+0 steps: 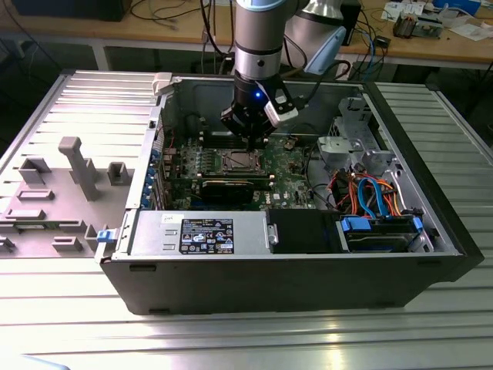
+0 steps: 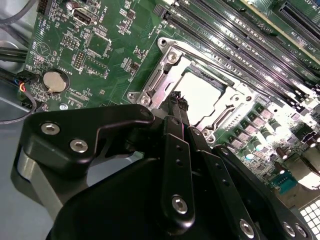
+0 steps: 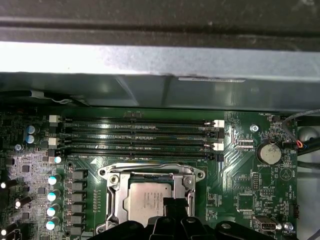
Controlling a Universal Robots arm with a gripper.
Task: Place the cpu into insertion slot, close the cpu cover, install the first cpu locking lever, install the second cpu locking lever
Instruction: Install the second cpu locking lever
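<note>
The cpu (image 3: pixel 145 199) lies flat in the insertion slot (image 1: pixel 239 160) on the green motherboard, its pale metal top (image 2: pixel 200 96) showing through the window of the cpu cover (image 3: pixel 114 196). The cover's silver frame (image 2: pixel 161 76) lies down around the chip. My gripper (image 1: pixel 248 137) hangs just above the socket's edge. Its black fingers are shut together with nothing between them in both wrist views (image 2: pixel 176 99) (image 3: pixel 172 204). The tips point at the cover's rim beside the chip. I cannot tell how the locking levers stand.
Long black memory slots (image 3: pixel 140 135) run beside the socket, and a coin battery (image 3: pixel 268 151) sits further along the board. The case walls (image 1: pixel 166 100) enclose the work area. A power supply (image 1: pixel 204 231), a drive bay (image 1: pixel 381 231) and coloured cables (image 1: pixel 370 193) fill the near side.
</note>
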